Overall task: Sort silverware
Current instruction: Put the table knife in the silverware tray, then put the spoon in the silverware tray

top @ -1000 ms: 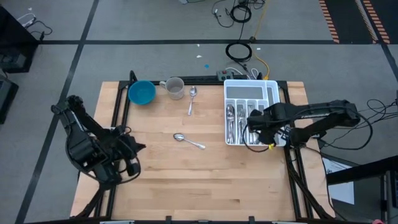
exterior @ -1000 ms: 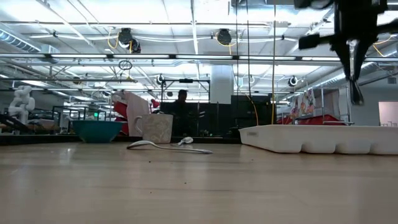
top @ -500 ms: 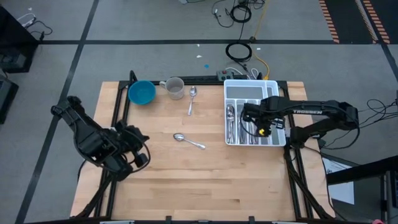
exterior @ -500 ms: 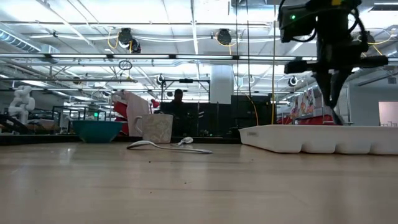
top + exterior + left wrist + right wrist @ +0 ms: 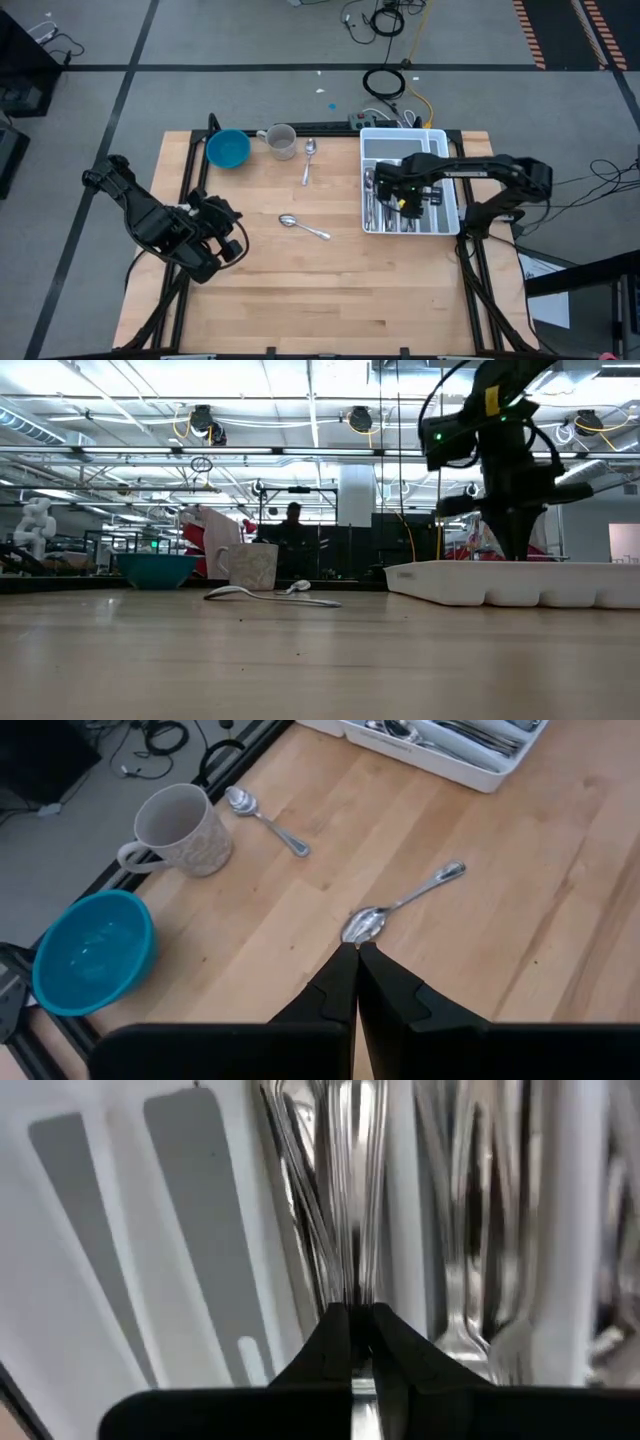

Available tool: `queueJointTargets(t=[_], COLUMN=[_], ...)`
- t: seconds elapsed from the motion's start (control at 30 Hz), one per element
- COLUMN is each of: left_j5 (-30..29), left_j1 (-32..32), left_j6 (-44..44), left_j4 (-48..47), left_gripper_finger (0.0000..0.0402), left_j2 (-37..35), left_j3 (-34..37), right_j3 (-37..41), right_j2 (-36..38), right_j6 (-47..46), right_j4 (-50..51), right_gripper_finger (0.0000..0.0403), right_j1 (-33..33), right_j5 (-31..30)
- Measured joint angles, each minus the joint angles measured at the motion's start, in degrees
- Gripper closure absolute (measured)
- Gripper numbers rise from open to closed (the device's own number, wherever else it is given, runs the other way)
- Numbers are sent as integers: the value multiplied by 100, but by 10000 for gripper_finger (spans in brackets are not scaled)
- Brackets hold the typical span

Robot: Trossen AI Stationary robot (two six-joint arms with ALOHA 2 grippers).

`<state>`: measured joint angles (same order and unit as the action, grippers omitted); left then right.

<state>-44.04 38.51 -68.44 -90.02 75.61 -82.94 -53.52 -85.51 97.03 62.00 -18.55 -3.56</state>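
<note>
Workshop table, two spoons loose | nearer spoon (image 5: pixel 400 907) lies dead ahead of shut, empty left pincer (image 5: pixel 355 982), handle pointing away | right pincer (image 5: pixel 400 204) shut over tray (image 5: pixel 400 145), apparently gripping a utensil

two spoons (image 5: pixel 303 226), one mug (image 5: pixel 281 141), one bowl (image 5: pixel 228 149)

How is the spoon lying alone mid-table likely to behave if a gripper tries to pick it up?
The spoon is thin, shiny metal lying flat on the wooden table, so it is probably stiff and light but slippery. Its low profile leaves little to grasp, so it may skid when nudged. Its rounded bowl could let it rock or pivot rather than roll away.
</note>
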Motion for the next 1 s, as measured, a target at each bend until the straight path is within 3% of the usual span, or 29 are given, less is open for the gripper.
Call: queueJointTargets(t=[0.37, 0.63, 0.87, 1.0], left_j5=[1, 1, 1, -109], left_j1=[-31, -31, -31, -249], left_j6=[19, 22, -45, -870], left_j4=[1, 1, 1, 7], left_gripper_finger=[386, 386, 386, 386], left_j2=[1, 0, 1, 0], left_j3=[0, 0, 0, 20], right_j3=[-4, -15, -387, -1012], right_j2=[-740, -752, -227, 96], right_j6=[410, -37, -1235, -2926], right_j4=[-433, -527, -26, 506], right_gripper_finger=[400, 401, 402, 402], right_j1=[-133, -164, -161, -94], right_j5=[241, 43, 73, 90])
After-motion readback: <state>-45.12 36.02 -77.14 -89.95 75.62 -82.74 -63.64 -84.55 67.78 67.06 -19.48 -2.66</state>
